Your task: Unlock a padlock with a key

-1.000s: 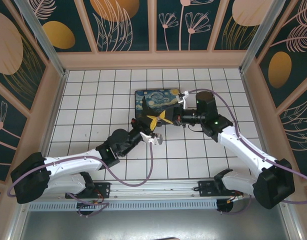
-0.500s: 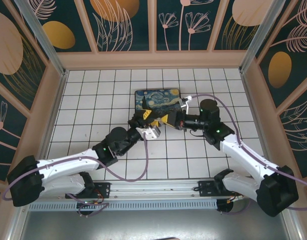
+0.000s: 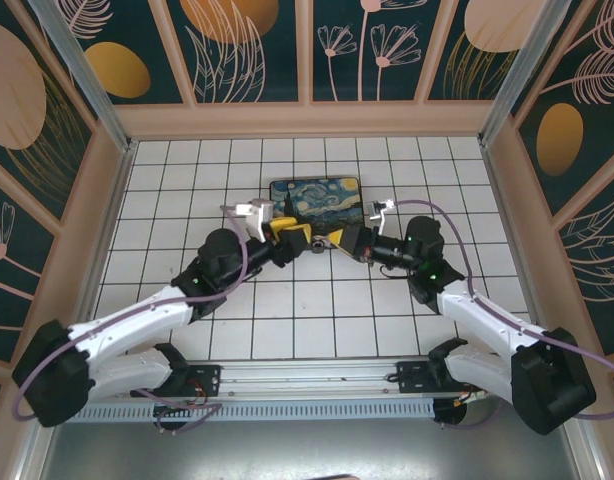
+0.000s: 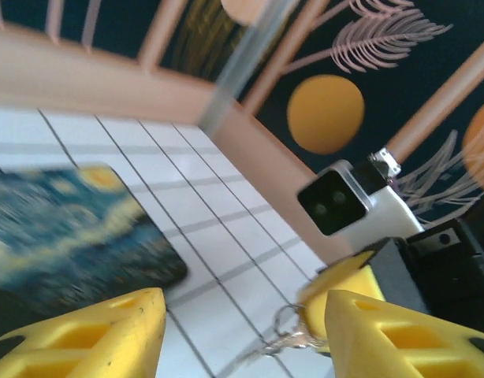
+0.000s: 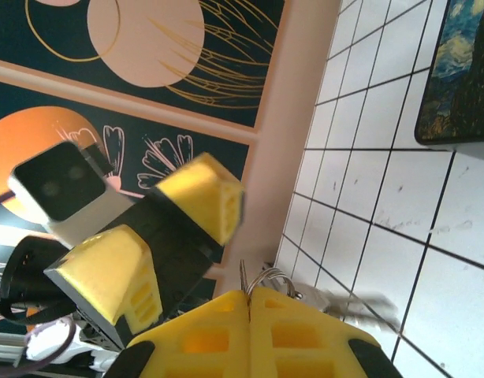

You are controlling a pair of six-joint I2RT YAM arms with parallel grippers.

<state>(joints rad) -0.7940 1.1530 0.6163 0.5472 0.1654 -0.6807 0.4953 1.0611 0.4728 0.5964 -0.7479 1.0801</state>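
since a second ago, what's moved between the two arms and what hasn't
The left gripper stayed close to the painted box's near edge, wrist rolled over, facing the right gripper, jaws open. The right elbow pulled back nearer; its gripper barely shifted, shut on a small ringed metal piece. The box stayed put.

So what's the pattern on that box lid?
The box lid carries a swirling blue-and-yellow Starry Night painting, clearest in the top external view.

- A dark box (image 3: 315,197) with a blue and yellow starry-night lid lies flat on the white tiled desk (image 3: 177,190).
- Dark walls (image 3: 242,45) show orange circles and pale leaves.
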